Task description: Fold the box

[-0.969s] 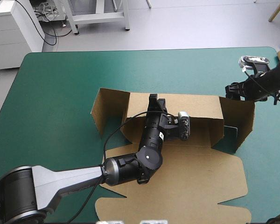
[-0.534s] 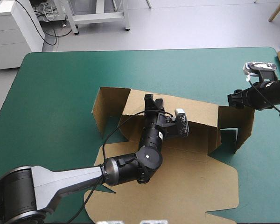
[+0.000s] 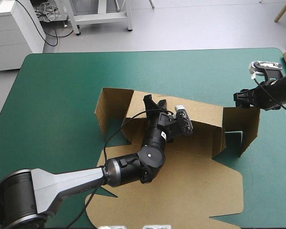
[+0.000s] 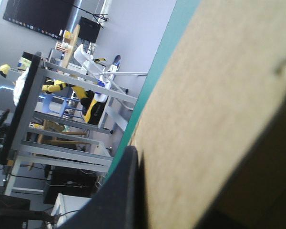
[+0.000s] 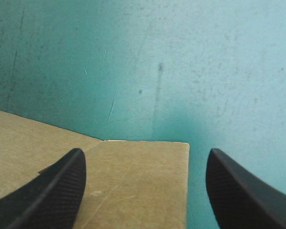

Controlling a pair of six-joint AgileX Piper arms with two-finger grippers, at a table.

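Your box (image 3: 181,186) sits mid-way across the counter (image 3: 62,86), half built: the back wall and both end flaps stand, the lid lies flat, and nothing looks tucked yet. Your left claw (image 3: 152,102) pinches the back wall's top edge. Your right claw (image 3: 241,99) hangs part open over the right flap's corner.

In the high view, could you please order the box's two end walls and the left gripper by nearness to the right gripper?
From the right gripper:
1. right end wall, just beside it
2. left gripper, toward the middle
3. left end wall, farthest left
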